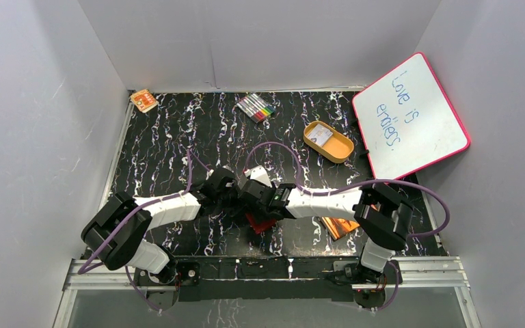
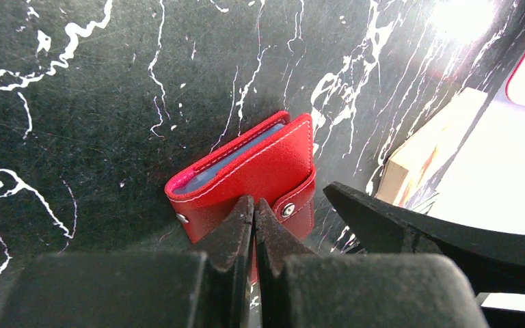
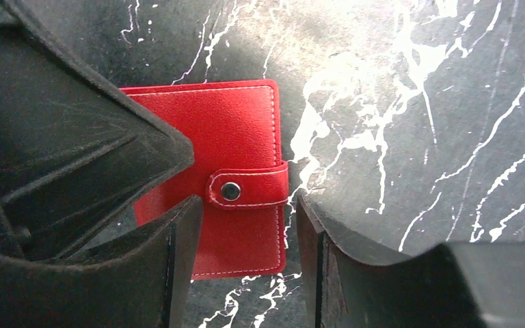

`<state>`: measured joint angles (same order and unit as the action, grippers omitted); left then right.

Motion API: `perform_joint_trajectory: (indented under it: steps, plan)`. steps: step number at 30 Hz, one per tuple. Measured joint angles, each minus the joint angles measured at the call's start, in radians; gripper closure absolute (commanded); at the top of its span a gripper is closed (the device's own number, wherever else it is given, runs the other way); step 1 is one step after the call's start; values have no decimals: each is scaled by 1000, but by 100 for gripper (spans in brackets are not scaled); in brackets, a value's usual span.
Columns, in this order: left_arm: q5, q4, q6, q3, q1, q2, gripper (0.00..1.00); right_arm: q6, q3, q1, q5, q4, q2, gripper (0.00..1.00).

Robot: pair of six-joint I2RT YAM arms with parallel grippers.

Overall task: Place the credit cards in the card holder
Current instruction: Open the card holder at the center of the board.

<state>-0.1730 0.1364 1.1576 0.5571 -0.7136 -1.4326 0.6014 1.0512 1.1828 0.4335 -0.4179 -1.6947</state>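
From above, both arms crowd over the wallet, flat on the counter just ahead of their bases. Left wrist: the left tool is pinched shut on nothing, tips at the wallet's snap edge, with bluish plastic sleeves peeking out the far side. Right wrist: the right tool gapes open straight over the snap tab, tab running jaw to jaw, so the right looks better placed.

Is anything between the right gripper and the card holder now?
Nothing visible. The right gripper hangs open, its fingers either side of the snap tab on the closed card holder. The shut left gripper overlaps one corner, beside that path.
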Motion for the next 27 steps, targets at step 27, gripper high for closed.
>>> perform_joint_trajectory:
  steps: [27]
  plan:
    - [-13,10,4,-6,0,0,100,-75,-1,23,76,44,4,43]
